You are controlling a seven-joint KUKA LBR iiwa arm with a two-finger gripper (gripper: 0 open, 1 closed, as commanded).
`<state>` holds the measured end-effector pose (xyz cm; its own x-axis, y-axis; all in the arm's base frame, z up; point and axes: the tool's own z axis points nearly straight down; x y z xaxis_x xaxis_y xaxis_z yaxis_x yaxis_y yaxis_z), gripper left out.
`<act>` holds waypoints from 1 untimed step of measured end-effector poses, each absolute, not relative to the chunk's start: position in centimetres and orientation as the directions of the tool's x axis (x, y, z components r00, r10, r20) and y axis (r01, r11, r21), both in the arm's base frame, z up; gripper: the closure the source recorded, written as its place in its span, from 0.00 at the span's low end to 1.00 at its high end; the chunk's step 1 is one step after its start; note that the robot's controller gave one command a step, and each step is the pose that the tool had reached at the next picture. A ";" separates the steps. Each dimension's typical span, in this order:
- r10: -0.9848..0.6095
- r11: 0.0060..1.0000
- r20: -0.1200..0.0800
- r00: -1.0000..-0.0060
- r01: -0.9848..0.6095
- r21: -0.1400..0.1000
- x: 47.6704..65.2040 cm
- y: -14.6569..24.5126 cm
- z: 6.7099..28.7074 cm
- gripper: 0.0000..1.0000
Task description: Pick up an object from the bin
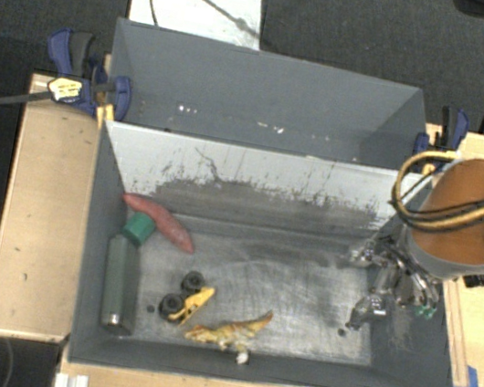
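Noting, left to right, green capped bottle (pixel 120 280) along left wall, pink rod (pixel 161 222), yellow wheeled toy (pixel 187 301), yellow dinosaur (pixel 228 329), then gripper (pixel 365 315) low over bare bin floor (pixel 299 291), open-or-closed state unreadable; risk of grasping nothing, every candidate well apart leftward.

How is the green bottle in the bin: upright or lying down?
Lying down: the green bottle stretches flat along the bin, by its left wall.

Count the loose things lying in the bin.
4: pink sausage-shaped thing at far left, dark green bottle below it, yellow toy car and tan dinosaur near the front. The arm may hide more.
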<state>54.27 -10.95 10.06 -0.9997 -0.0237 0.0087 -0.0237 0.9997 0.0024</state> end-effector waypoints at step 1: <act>-0.264 0.965 -0.002 -0.965 -0.264 0.000 52.5 -10.1 13.8 0.00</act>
<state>52.53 -10.10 13.83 -0.9646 -0.2636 -0.0015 -0.2636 0.9646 -0.0003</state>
